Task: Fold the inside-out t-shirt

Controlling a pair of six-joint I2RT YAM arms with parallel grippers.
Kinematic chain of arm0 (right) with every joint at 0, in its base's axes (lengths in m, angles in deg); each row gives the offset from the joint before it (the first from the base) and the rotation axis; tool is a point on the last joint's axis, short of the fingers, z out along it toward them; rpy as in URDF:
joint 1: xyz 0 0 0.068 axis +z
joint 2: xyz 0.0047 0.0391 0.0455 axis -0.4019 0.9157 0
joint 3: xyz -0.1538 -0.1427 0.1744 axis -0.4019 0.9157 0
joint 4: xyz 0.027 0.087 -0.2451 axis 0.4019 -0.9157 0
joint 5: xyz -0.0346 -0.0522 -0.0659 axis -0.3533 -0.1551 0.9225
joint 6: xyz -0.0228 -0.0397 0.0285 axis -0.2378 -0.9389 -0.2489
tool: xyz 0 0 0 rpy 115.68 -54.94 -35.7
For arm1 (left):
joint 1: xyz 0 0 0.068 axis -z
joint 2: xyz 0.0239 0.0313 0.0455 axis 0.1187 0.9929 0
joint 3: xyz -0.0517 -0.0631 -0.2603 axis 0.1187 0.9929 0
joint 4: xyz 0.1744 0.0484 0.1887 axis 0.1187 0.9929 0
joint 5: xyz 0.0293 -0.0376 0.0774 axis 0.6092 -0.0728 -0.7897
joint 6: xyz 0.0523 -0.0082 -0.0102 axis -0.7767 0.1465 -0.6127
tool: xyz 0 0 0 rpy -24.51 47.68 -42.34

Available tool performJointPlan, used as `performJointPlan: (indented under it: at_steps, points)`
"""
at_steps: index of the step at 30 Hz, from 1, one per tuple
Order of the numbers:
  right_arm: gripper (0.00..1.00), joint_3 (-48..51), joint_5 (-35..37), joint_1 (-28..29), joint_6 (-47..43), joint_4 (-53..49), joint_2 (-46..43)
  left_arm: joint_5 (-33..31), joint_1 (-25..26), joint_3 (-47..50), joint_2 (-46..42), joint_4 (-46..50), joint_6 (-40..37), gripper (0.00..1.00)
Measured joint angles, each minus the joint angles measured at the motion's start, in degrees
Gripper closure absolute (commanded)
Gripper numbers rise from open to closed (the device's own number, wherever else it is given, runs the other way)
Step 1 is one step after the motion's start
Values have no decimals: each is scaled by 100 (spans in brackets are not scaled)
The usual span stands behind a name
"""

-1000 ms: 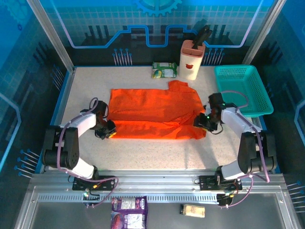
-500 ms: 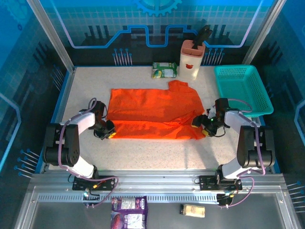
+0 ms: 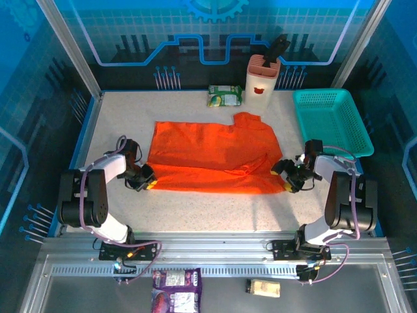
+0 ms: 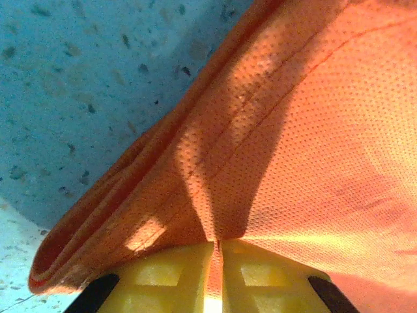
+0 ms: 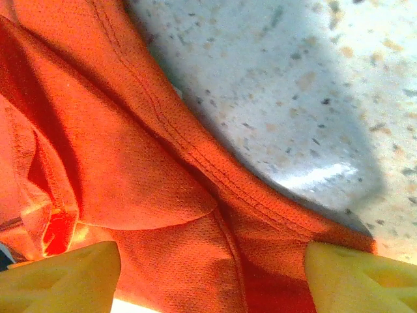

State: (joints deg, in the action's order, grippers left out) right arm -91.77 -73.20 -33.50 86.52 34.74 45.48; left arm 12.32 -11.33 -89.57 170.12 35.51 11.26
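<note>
Here we see the orange t-shirt point(image 3: 212, 156) spread flat across the middle of the speckled table point(image 3: 215, 212), its long side running left to right. A strip along the near edge appears doubled over, and one sleeve pokes toward the far side.

The left gripper point(image 3: 146, 180) sits low at the garment's near left corner. In the left wrist view its yellow pads point(image 4: 176, 274) are pressed together with a pinch of the orange mesh cloth point(image 4: 280, 143) caught between them. Layered edges of cloth curl beside the pinch over the table top point(image 4: 85, 85).

The right gripper point(image 3: 287, 176) lies at the near right corner. From the right wrist camera we find its two yellow fingertips point(image 5: 58, 274) standing wide apart. The stitched hem point(image 5: 195, 156) and a fold of cloth lie loose between them on the table. So these jaws are open and clamp nothing.

Beyond the shirt, a teal mesh basket point(image 3: 332, 120) rests at the table's far right corner. A white holder point(image 3: 262, 81) with dark handles sticking out stands at the far edge, just beyond the sleeve. A green packet point(image 3: 225, 96) lies beside it to the left. On the metal shelf in front of the arm bases we note a purple packet point(image 3: 177, 290) and a small tan one point(image 3: 264, 287).
</note>
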Motion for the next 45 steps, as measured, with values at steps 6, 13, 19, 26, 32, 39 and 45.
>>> performJointPlan:
  at_steps: [6,13,19,26,32,39,45]
  points:
    - [29,-57,592,343,-192,-603,-575,122,-44,11,-4,-28,7,84]
    - [51,-774,1095,1394,-977,-1047,-452,146,-55,11,-4,-26,4,84]
    - [67,-1222,1899,1923,-1255,-1207,367,146,-57,11,-4,-26,2,84]
    - [73,-1366,2524,1954,-1353,-1204,905,142,-59,11,-11,-24,0,84]
    - [78,-1366,2640,1954,-1373,-1202,1008,142,-59,11,-15,-22,0,84]
    - [100,-1370,2789,1954,-1408,-1252,916,96,-57,11,-15,-2,0,84]
    - [100,-1532,2994,1950,-1414,-1401,732,94,-57,11,-15,0,-2,84]
